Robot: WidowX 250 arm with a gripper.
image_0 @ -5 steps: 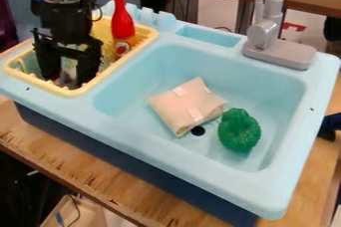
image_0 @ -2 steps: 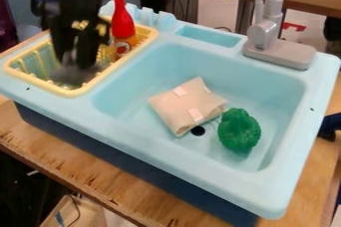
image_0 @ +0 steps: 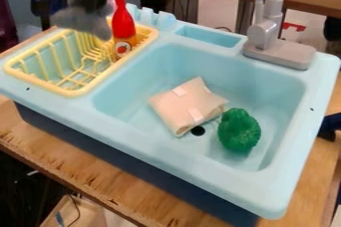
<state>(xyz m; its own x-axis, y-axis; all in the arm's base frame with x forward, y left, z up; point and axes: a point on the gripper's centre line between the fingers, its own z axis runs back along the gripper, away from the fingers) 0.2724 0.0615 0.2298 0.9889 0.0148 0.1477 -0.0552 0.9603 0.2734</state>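
So my jaws (image_0: 83,9) are clamped on some grey thing (image_0: 81,21), and I've got it up above the yellow dish rack (image_0: 75,91), near the red bottle (image_0: 122,21) standing in there.

A beige folded cloth (image_0: 186,105) lies in the blue sink (image_0: 150,146), just beside a green vegetable (image_0: 239,130) and the dark drain (image_0: 198,131). A grey tap (image_0: 264,34) stands at the rim; a red bottle (image_0: 122,22) is upright. The worktop (image_0: 33,144) is wooden.
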